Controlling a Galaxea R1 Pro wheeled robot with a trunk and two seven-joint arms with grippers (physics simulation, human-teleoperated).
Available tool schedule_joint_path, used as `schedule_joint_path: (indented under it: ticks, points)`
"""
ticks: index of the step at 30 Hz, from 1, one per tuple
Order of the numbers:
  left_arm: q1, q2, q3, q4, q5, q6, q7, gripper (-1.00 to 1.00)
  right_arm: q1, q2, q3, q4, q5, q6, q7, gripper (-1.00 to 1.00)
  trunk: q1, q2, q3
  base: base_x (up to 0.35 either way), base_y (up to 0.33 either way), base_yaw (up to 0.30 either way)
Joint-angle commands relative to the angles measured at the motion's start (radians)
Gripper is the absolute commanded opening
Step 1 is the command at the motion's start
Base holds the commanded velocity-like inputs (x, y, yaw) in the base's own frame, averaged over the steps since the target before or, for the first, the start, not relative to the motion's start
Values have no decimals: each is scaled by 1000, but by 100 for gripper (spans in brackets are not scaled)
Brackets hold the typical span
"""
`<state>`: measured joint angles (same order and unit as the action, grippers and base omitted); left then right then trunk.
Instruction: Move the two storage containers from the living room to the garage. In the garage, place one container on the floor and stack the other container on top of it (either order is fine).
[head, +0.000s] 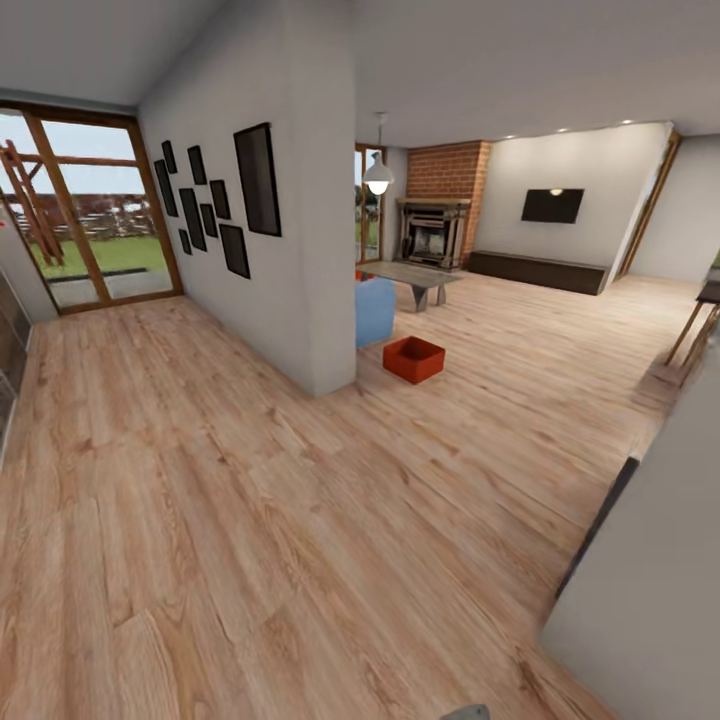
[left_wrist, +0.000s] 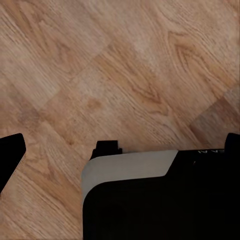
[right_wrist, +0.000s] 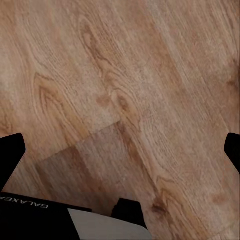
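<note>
We're rolling across the light wood floor (head: 250, 520), and there it is: one orange-red bin (head: 413, 359) sitting open side up on the planks, just past the end of the white dividing wall (head: 290, 250) and right beside the blue sofa corner (head: 374, 310). It's well ahead of the robot. A sliver of orange peeks from behind the sofa, possibly the second bin, too little to call. Beyond that, a low table (head: 415, 276), a brick fireplace (head: 440, 215) and a dark screen on the far wall (head: 552, 205).

The step in hand looks like the approach. To do it well, I'd swing wide of that wall corner, come at the bin square to one of its long sides, and stop with it near the front of the base so both arms can reach the rims without stretching. Slowing early matters here; nudging the bin would skew it against the sofa.

Both arms look tucked low, wrist cameras staring straight down at bare planks. On the left gripper (left_wrist: 120, 150) the dark fingertips sit at opposite edges of the frame, spread wide, nothing between them. Same story for the right gripper (right_wrist: 120, 152): fingers far apart, holding nothing.
</note>
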<state>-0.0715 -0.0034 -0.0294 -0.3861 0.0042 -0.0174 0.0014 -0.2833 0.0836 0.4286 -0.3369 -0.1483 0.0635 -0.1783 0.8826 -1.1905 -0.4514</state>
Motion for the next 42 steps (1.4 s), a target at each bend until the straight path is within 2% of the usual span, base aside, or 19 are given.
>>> schedule_joint_path:
  ticks: [1, 42]
  points:
    - [-1, 0, -3, 0, 0, -2, 0, 100, 0, -1, 9, -2, -10, 6, -7, 100, 1, -1, -2, 332, 0, 83]
    - [-1, 0, -3, 0, 0, -2, 0, 100, 0, -1, 10, -1, -10, 6, -7, 100, 1, -1, -5, 332, 0, 4]
